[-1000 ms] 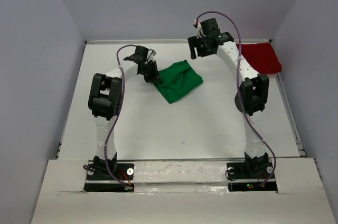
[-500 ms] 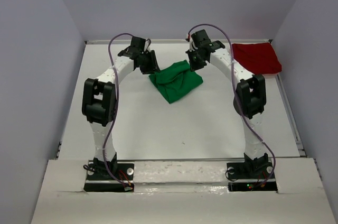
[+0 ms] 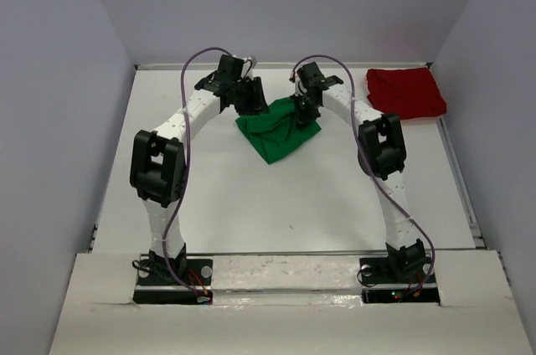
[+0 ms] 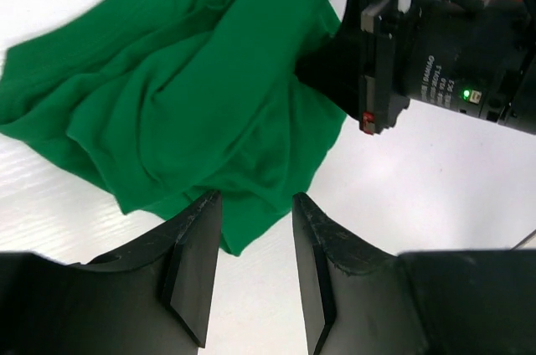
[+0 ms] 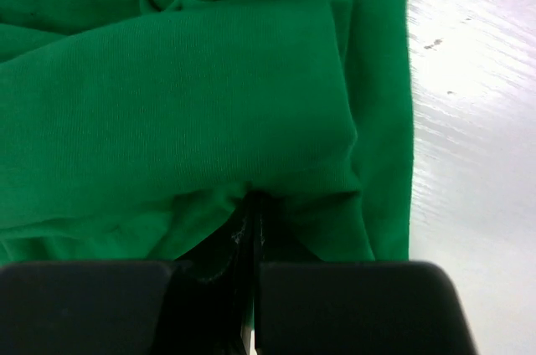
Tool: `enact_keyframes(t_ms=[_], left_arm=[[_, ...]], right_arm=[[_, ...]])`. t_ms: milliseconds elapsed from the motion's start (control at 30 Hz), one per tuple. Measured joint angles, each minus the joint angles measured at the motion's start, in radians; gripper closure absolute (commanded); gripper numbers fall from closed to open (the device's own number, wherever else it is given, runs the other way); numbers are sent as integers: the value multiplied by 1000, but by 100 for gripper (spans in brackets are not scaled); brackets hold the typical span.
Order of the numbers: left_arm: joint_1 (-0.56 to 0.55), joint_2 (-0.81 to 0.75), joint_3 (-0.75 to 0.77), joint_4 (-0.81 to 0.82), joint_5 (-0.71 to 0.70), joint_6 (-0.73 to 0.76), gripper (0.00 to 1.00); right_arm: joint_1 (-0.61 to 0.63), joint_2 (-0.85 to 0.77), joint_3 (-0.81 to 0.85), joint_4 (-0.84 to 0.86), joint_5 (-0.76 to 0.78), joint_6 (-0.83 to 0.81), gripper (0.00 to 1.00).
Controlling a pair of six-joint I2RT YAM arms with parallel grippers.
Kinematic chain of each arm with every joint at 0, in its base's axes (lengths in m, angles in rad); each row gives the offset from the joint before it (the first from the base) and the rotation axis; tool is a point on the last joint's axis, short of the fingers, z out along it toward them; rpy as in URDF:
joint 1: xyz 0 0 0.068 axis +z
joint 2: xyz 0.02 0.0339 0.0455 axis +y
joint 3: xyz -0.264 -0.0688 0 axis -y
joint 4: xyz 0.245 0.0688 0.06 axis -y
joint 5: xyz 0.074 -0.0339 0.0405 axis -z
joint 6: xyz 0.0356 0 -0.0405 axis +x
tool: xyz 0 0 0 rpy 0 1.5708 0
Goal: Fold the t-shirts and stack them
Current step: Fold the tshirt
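Note:
The green t-shirt (image 3: 279, 131) lies crumpled on the white table (image 3: 251, 204), in the middle toward the back. My left gripper (image 3: 254, 102) hovers at its far left edge, open; in the left wrist view a point of the green t-shirt (image 4: 184, 95) sits between the tips of my left gripper (image 4: 255, 204). My right gripper (image 3: 303, 110) is at the shirt's far right edge. In the right wrist view, my right gripper (image 5: 251, 203) is shut, with the green t-shirt (image 5: 184, 87) puckered at its tips. The red t-shirt (image 3: 407, 92) lies folded at the back right.
Grey walls enclose the table on three sides, and a raised rim (image 3: 456, 171) runs along its right edge. The two grippers are close together over the green shirt; the right gripper's black body (image 4: 419, 54) fills the upper right of the left wrist view.
My left gripper opened, let go of the green shirt's left side and shifted toward the back. My right gripper came down and left onto the shirt's far right edge and shut there.

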Motion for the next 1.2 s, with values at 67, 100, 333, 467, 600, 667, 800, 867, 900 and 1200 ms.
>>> enact_keyframes(t_ms=[67, 100, 333, 467, 600, 667, 800, 867, 900, 1200], left_arm=[[-14, -2, 0, -4, 3, 0, 52], [-17, -4, 0, -7, 5, 0, 52], [-21, -40, 0, -33, 4, 1, 52], [-19, -70, -16, -35, 1, 1, 52], [-19, -114, -57, -39, 0, 3, 52], [-20, -136, -86, -36, 0, 5, 52], [-20, -151, -126, -34, 0, 5, 52], [-20, -151, -145, -33, -4, 7, 52], [-20, -151, -150, -35, -8, 8, 52], [-19, -151, -157, -37, -42, 17, 55]], right_arm=[[0, 2, 2, 2, -11, 9, 100], [0, 1, 2, 6, -14, 14, 100], [10, -99, -181, 85, 9, 69, 100], [45, -213, -361, 110, 29, 126, 100], [92, -282, -473, 129, 44, 170, 100], [123, -312, -518, 133, 57, 187, 100], [164, -347, -566, 142, 80, 204, 100], [166, -347, -565, 142, 98, 205, 98], [165, -347, -563, 140, 107, 205, 96], [161, -374, -411, 53, 245, 189, 98]])
